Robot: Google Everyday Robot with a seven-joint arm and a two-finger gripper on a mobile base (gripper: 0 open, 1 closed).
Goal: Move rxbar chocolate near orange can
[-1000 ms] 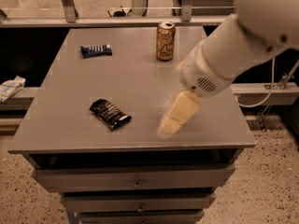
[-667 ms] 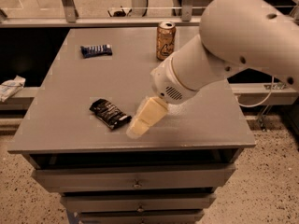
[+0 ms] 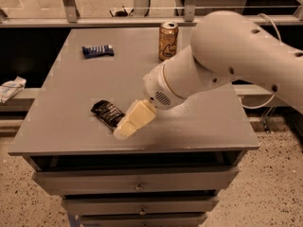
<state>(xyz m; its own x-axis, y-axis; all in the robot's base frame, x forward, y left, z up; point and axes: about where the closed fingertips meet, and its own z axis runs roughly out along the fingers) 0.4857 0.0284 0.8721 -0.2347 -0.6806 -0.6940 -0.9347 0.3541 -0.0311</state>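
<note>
My cream claw (image 3: 124, 129) hangs low over the grey bench (image 3: 66, 89); wide or narrow, I cannot tell. The rxbar chocolate (image 3: 107, 113), a flat, crinkled, shiny black wrapper, lies just left of it. Descending off-centre, I could shove it aside. The orange can (image 3: 168, 41), upright gold aluminium, stands well beyond. My arm slants down from the right.

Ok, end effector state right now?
End effector: open or closed cannot be told. It is low over the table, at the right end of the rxbar, which lies flat.
</note>
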